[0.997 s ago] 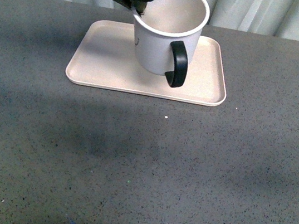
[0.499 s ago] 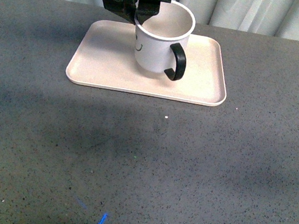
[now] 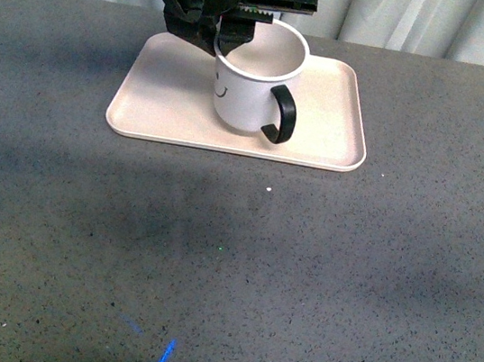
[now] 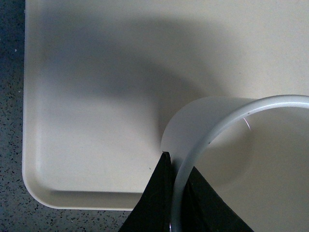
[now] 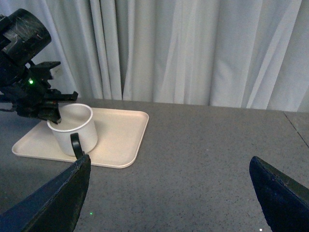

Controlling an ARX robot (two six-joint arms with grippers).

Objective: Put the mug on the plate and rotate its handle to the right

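Front view: the dark grey, speckled matte surface (image 3: 227, 279) carries the plate (image 3: 158, 105) at its far side, in front of pale pleated curtains (image 5: 193, 48). The plate is a flat, beige rectangle with rounded corners and a low raised rim, and its finish is dull.

The change is in the mug (image 3: 240, 99). A second ago it hung high and tilted over the plate. Half a second ago it was lower. Now it stands upright near the plate's middle, and its base appears to rest there, though full contact cannot be confirmed. A black printed smile has come into sight on its side. By my judgement the placing step is all but done.

The mug is a white cylinder with a thin, smooth, slightly shiny rim. Its handle (image 3: 282, 114), a glossy black C-shaped loop, points toward the camera and only a little to the right, so the turn to the right probably remains.

The left fingers (image 4: 154, 208) are closed on the mug's rim, one outside the wall and one inside. The right fingers (image 5: 58, 203) are spread wide apart, hold nothing, and hang well away from the plate.
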